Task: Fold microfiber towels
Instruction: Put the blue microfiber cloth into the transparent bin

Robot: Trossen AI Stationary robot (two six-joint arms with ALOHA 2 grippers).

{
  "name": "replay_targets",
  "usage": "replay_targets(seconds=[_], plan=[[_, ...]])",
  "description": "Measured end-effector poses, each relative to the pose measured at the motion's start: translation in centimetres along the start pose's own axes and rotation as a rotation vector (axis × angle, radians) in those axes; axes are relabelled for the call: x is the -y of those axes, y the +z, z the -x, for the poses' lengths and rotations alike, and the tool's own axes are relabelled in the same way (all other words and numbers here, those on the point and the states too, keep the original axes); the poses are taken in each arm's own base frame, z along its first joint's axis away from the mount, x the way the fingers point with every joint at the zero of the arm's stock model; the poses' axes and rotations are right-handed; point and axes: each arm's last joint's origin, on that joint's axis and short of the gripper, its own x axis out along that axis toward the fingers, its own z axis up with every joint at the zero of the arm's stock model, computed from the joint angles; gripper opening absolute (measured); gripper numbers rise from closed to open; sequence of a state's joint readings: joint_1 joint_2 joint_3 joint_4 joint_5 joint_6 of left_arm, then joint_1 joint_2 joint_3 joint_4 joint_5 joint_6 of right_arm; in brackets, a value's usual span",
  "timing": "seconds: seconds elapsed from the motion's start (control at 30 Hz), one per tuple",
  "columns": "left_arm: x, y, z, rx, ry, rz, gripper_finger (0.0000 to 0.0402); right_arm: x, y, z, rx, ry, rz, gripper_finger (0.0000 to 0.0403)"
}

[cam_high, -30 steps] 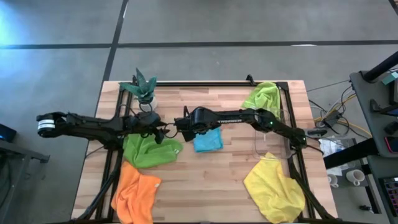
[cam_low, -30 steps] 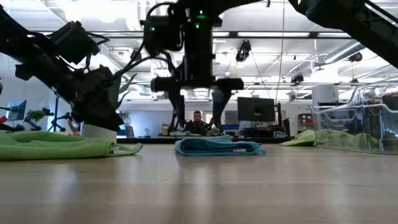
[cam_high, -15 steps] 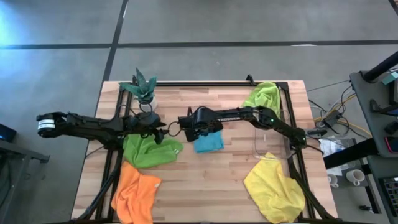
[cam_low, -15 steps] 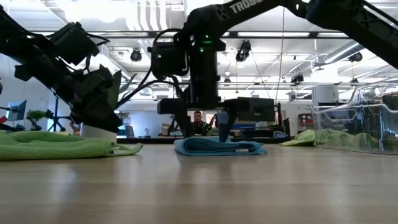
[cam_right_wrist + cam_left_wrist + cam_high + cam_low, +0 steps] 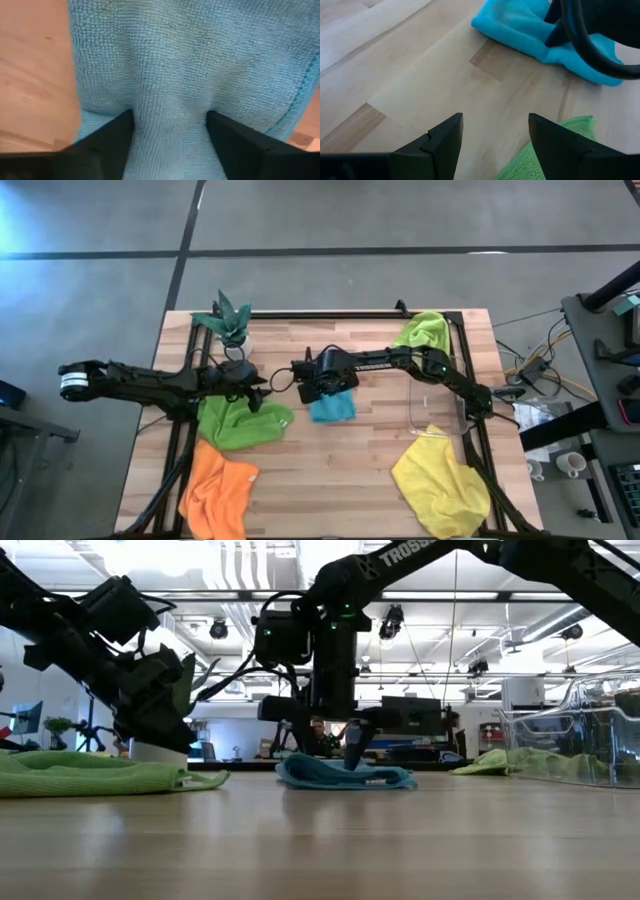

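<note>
Pinching into the blue towel (image 5: 190, 65) with right gripper (image 5: 325, 745) jaws spread, closing; likely lifting an edge over next; left gripper (image 5: 492, 137) waiting released.

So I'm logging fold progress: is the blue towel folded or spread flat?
Folded: the blue towel lies as a small layered bundle, and the right hand presses its fingers into it.

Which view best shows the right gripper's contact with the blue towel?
The right wrist view: the right gripper has blue towel bunched between its fingers. Low view shows fingertips down on the towel; high view has the wrist covering it; left wrist view shows the fingers pressed into the towel.
</note>
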State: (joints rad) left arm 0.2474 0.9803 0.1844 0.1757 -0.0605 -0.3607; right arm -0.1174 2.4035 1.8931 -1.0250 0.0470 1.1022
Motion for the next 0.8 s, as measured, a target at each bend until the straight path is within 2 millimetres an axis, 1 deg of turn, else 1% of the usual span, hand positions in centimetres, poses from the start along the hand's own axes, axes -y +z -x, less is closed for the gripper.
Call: replay_targets(seconds=[0.23,0.33,0.43,0.53,0.6,0.67,0.73,0.8], plan=[[0.0,-0.1,-0.1,-0.011,0.001,-0.001,0.0211,0.0,0.6,0.0,0.031,0.014,-0.016,0.0085],[0.0,-0.1,-0.1,-0.011,0.0,-0.001,0.0211,-0.1,0.6,0.0,0.042,0.017,-0.007,0.0027],[0.0,-0.1,-0.1,-0.015,-0.002,-0.001,0.0211,-0.1,0.7,0.5,0.044,0.021,0.02,0.0018],[0.0,-0.2,-0.1,-0.02,-0.01,-0.001,0.0211,0.0,0.7,2.4,0.074,0.033,0.044,0.0015],[0.0,-0.2,-0.1,-0.022,-0.009,-0.002,0.0211,0.7,0.4,3.6,0.083,0.005,0.064,0.0015],[0.0,-0.2,-0.1,-0.023,-0.008,-0.004,0.0211,1.1,0.4,5.7,0.108,0.023,0.07,0.0014],[0.0,-0.2,-0.1,-0.021,-0.009,-0.007,0.0211,2.1,0.0,8.8,0.142,0.017,0.076,0.0014],[0.0,-0.2,-0.1,-0.02,-0.009,-0.008,0.0211,3.1,-0.4,11.3,0.182,0.011,0.077,0.0014]])
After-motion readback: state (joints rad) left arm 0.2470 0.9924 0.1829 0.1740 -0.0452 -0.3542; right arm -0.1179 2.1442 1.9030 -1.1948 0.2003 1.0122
